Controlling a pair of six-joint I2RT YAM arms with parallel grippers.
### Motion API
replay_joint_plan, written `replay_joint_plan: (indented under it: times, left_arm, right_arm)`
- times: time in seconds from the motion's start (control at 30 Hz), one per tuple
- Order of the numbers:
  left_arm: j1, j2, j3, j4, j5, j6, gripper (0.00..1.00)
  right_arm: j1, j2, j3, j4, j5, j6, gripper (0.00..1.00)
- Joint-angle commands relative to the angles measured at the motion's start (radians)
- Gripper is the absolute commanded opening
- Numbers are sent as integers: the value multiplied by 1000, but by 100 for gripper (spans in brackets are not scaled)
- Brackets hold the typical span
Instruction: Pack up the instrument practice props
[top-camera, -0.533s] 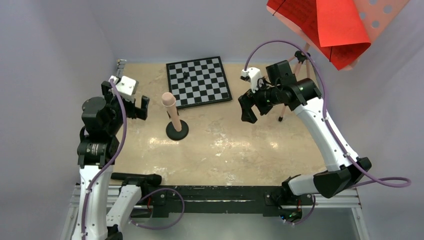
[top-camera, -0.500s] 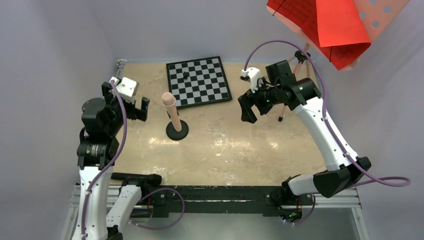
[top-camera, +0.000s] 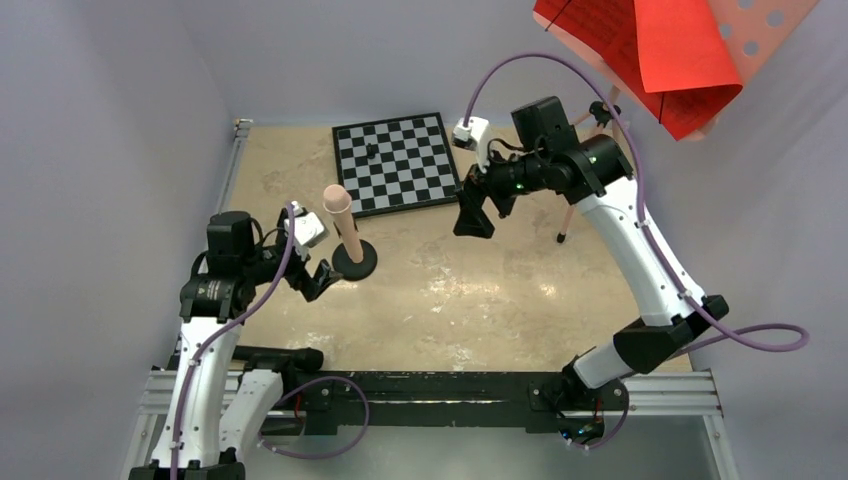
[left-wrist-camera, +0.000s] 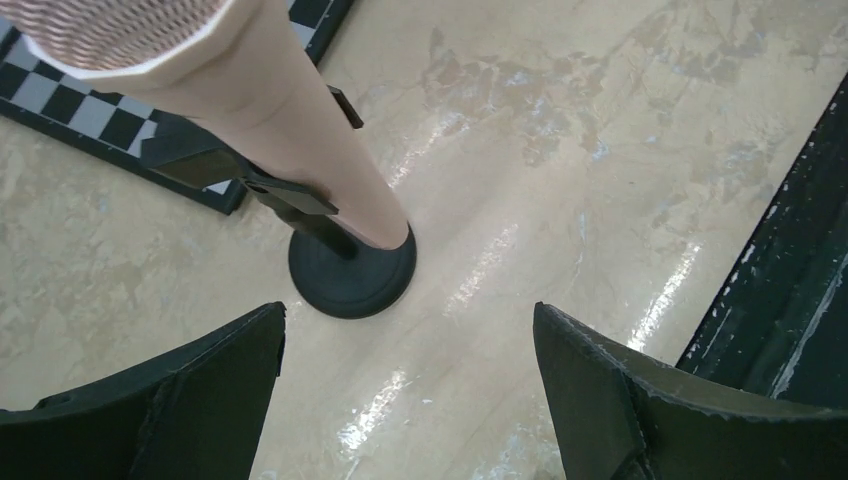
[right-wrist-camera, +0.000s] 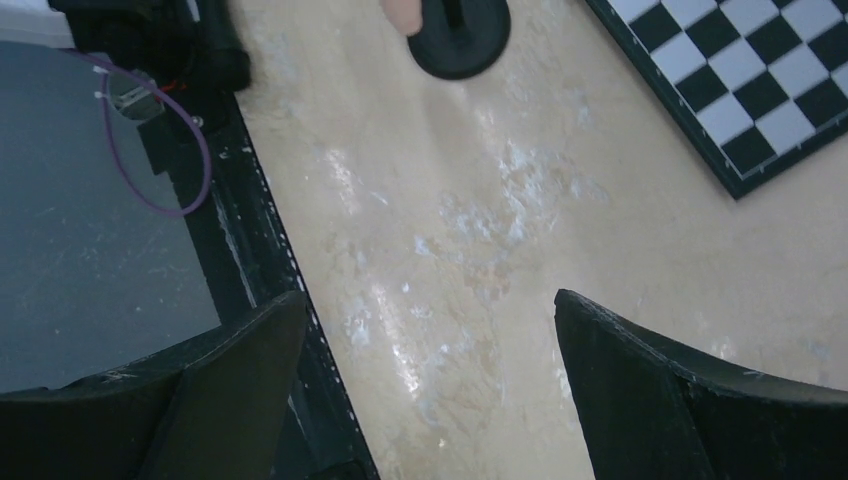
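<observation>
Here, left hand (left-wrist-camera: 408, 312) wide open, empty, peach tube (left-wrist-camera: 300, 150) just ahead, apparently seated on black stand (left-wrist-camera: 352, 282).

**Colours and patterns across the scene**

The table (top-camera: 500, 300) is beige with pale marbled blotches, and the rail (top-camera: 440, 385) at its front is black. The chessboard (top-camera: 398, 163) has black and white squares inside a black border. The tube (top-camera: 343, 215) is peach, and the peg stand (top-camera: 355, 263) is black. The sheets (top-camera: 650, 50) are red with dark print. The music stand (top-camera: 765, 25) is pink, dotted with round holes. The left arm (top-camera: 200, 350) and right arm (top-camera: 640, 250) are white with black joints and purple cables (top-camera: 560, 65). The left gripper (top-camera: 320, 280) and right gripper (top-camera: 470, 215) are black. The walls (top-camera: 100, 100) are pale lilac-grey.
</observation>
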Motion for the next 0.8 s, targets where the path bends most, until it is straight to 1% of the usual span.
replay_joint_plan:
  times: [0.0, 0.07, 0.13, 0.2, 0.23, 0.27, 0.3, 0.33, 0.4, 0.47, 0.5, 0.57, 0.63, 0.7, 0.73, 0.77]
  left_arm:
    - [1, 2, -51, 115, 105, -13, 98]
    - [2, -17, -86, 174, 67, -56, 98]
    - [2, -33, -93, 192, 50, -94, 98]
    - [3, -49, -76, 194, 17, -186, 98]
    - [-3, -58, -49, 196, -20, -287, 98]
    - [-23, -61, -1, 188, -86, -416, 98]
    - [-52, -62, 48, 163, -159, -545, 98]
    - [-88, -64, 96, 126, -258, -638, 98]
    - [-157, -94, 129, 97, -378, -741, 98]
    - [-159, -145, 117, 106, -432, -754, 98]
    - [-157, -157, 117, 93, -489, -751, 98]
    - [-152, -149, 125, 57, -669, -757, 98]
    - [-145, -138, 118, 49, -867, -736, 98]
    - [-122, -128, 102, 67, -1005, -735, 98]
    - [-99, -123, 101, 78, -1027, -744, 98]
    - [-73, -116, 102, 79, -1018, -757, 98]
  right_arm:
    - [84, 62, 128, 59, -27, 72, 99]
    - [137, 115, 198, 131, 24, 146, 99]
    - [199, 176, 276, 173, 115, 191, 99]
    - [241, 234, 341, 212, 160, 207, 98]
    - [251, 258, 361, 235, 162, 219, 98]
    - [256, 282, 381, 252, 153, 235, 98]
    - [261, 306, 401, 269, 136, 252, 98]
    - [264, 327, 414, 289, 126, 269, 97]
    - [281, 367, 436, 321, 113, 299, 99]
    - [304, 409, 477, 336, 77, 295, 99]
    - [311, 430, 489, 353, 49, 292, 99]
    - [312, 447, 485, 420, -22, 323, 99]
    - [311, 467, 486, 472, -29, 392, 99]
    - [311, 485, 489, 498, -21, 435, 99]
    - [313, 490, 486, 509, -12, 454, 99]
    - [317, 496, 483, 517, -8, 469, 99]
